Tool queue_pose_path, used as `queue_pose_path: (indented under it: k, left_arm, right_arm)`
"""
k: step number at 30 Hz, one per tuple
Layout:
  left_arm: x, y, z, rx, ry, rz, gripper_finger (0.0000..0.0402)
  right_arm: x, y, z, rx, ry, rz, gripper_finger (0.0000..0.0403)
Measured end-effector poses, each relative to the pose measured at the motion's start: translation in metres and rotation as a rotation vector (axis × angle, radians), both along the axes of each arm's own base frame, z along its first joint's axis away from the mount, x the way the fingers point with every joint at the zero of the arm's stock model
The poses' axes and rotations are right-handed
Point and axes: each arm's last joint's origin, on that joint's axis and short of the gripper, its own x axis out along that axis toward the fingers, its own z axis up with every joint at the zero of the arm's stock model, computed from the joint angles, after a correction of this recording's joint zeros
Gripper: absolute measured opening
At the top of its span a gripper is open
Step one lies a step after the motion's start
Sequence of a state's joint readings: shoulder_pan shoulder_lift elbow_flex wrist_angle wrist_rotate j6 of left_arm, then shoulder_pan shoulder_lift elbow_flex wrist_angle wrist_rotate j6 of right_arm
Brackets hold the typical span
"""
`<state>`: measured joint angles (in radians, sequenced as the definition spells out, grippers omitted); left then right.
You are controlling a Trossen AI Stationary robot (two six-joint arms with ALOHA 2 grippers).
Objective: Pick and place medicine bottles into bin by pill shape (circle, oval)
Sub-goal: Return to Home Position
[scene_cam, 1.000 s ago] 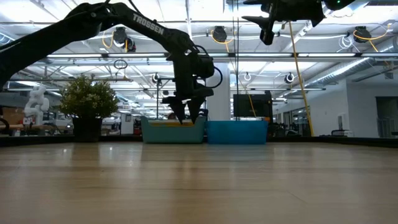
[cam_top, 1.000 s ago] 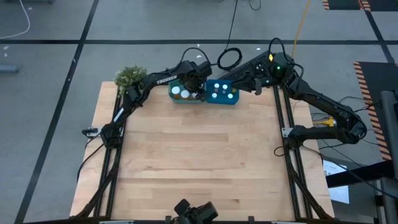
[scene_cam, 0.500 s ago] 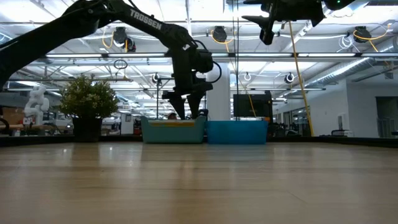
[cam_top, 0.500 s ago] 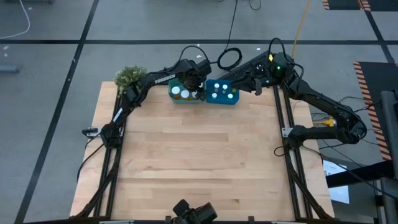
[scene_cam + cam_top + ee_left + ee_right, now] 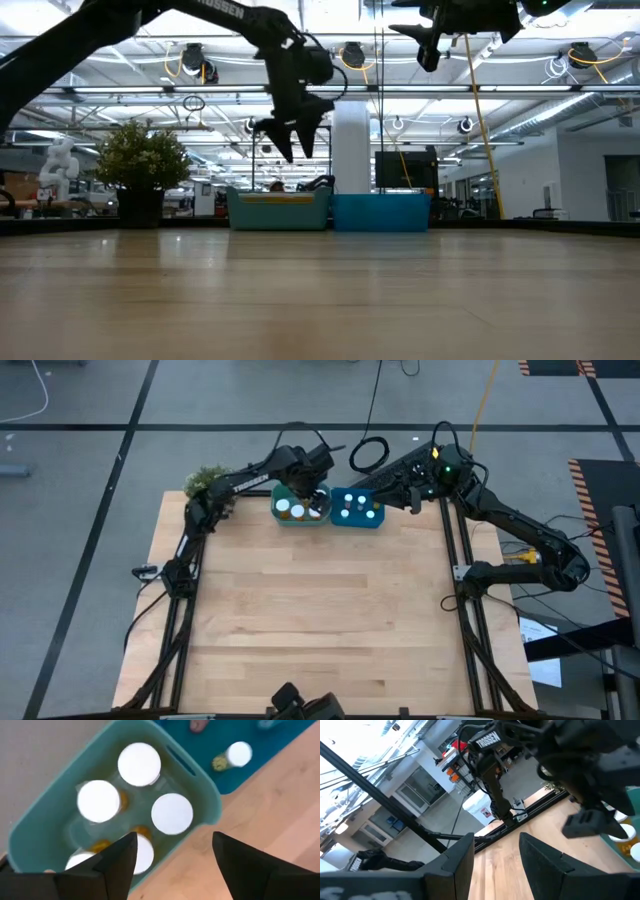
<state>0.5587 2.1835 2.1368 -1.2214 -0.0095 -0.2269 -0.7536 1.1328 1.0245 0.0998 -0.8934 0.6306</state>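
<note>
My left gripper [image 5: 296,152] hangs in the air above the teal bin [image 5: 298,510], its two fingers spread apart and holding nothing. Seen from overhead, that bin sits at the table's [image 5: 320,620] far edge, at about 12 o'clock from the table's centre, and it touches the blue bin [image 5: 357,509] at its 3 o'clock side. Through my left wrist camera I look straight down into the teal bin [image 5: 200,805], where medicine bottles [image 5: 172,813] stand upright, their round white caps facing me, with orange plastic showing beneath some of them. More white-capped bottles stand in the blue bin. The wooden tabletop in front of the bins is bare. My right gripper [image 5: 412,503] waits high in the air just beyond the blue bin's 3 o'clock side, its fingers parted and empty. A potted plant [image 5: 205,483] stands at the table's far left corner, at 9 o'clock from the teal bin.
</note>
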Motion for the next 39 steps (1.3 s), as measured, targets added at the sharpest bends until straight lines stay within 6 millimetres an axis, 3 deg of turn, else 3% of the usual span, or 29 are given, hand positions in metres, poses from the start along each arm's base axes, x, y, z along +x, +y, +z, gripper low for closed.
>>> queue_pose_path:
  k: [14, 19, 24, 26, 33, 39]
  left_arm:
    - [-0.014, -0.039, 0.063, 0.082, -0.122, 0.013, 0.0214]
    - [-0.025, -0.058, 0.092, 0.130, -0.182, 0.006, 0.0188]
    - [-0.037, -0.070, 0.113, 0.234, -0.183, -0.128, 0.0165]
    - [-0.044, -0.073, 0.122, 0.243, -0.211, -0.080, 0.0156]
    - [-0.057, -0.074, 0.128, 0.211, -0.203, 0.099, 0.0118]
    - [-0.064, -0.079, 0.127, 0.246, -0.106, 0.124, 0.0037]
  right_arm:
    - [0.000, 0.000, 0.000, -0.066, -0.010, 0.002, 0.0137]
    - [0.000, 0.000, 0.000, -0.165, -0.023, 0.006, 0.0098]
    - [0.000, 0.000, 0.000, -0.258, -0.036, 0.009, 0.0041]
    - [0.000, 0.000, 0.000, -0.276, -0.039, 0.010, 0.0017]
    - [0.000, -0.001, 0.000, -0.354, -0.046, -0.001, 0.0005]
    - [-0.006, 0.004, 0.006, -0.420, -0.057, -0.040, 0.0001]
